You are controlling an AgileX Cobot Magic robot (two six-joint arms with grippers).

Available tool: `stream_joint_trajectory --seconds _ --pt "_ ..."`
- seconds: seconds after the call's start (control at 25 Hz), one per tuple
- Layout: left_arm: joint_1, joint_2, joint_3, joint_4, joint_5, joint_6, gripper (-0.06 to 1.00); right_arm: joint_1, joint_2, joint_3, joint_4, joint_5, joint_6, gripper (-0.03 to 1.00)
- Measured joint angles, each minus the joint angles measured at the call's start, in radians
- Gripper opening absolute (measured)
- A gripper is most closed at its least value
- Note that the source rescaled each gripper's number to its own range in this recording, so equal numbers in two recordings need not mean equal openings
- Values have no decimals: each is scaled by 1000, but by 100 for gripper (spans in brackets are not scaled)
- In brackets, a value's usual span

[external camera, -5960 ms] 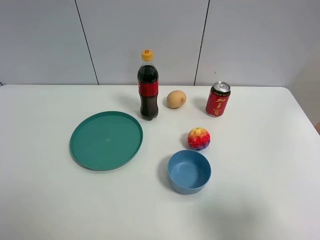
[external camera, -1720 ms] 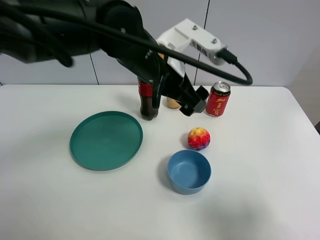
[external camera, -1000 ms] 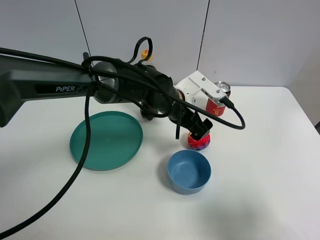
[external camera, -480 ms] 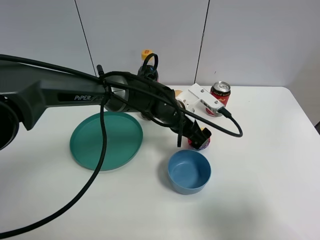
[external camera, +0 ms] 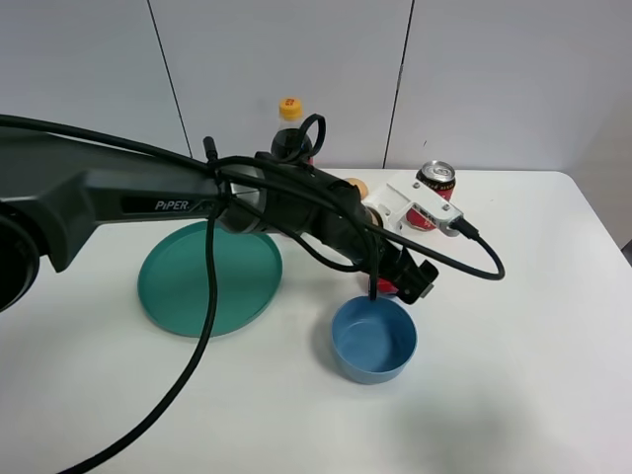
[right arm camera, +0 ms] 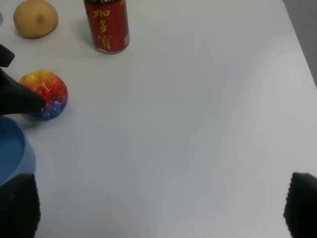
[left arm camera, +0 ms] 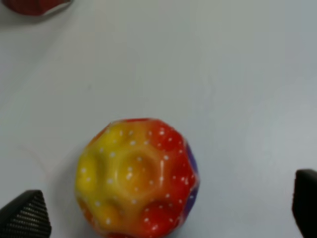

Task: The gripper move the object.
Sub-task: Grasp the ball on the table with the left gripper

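1. Exterior high: the left gripper (external camera: pixel 407 280) sits low over the object (external camera: pixel 384 287). Only a red sliver of it shows, on the white table (external camera: pixel 533 326) just behind the blue bowl (external camera: pixel 373 342).
2. Left wrist: the jaws are spread wide on either side of the object, clear of it.
3. Right wrist: the right gripper (right arm camera: pixel 159 208) is spread over the table, and the object lies between the bowl and the red can (right arm camera: pixel 106 25).

**Desk:** The ball (left arm camera: pixel 136 178) shows yellow and red dimples speckled white, with a blue-purple edge, against a white counter (left arm camera: pixel 223 74).

**Photographer:** The can (right arm camera: pixel 106 25) is red with gold lettering, and the egg shape (right arm camera: pixel 35 18) is plain tan. Bowl (external camera: pixel 373 371) blue, plate (external camera: pixel 197 286) teal, bottle cap (external camera: pixel 289 108) yellow. Left claw (external camera: pixel 407 281) black, its fingertips (left arm camera: pixel 25 218) in a fine woven pattern.
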Motion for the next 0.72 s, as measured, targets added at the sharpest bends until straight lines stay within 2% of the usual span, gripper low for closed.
stream_joint_trajectory --seconds 0.28,0.52,0.72 --pt "-1 15 -6 -7 -7 0 100 0 0 0 0 0 0 100" --pt "-1 77 -103 -8 44 -2 100 0 0 0 0 0 0 100" --pt "-1 90 -123 -8 56 -3 100 0 0 0 0 0 0 100"
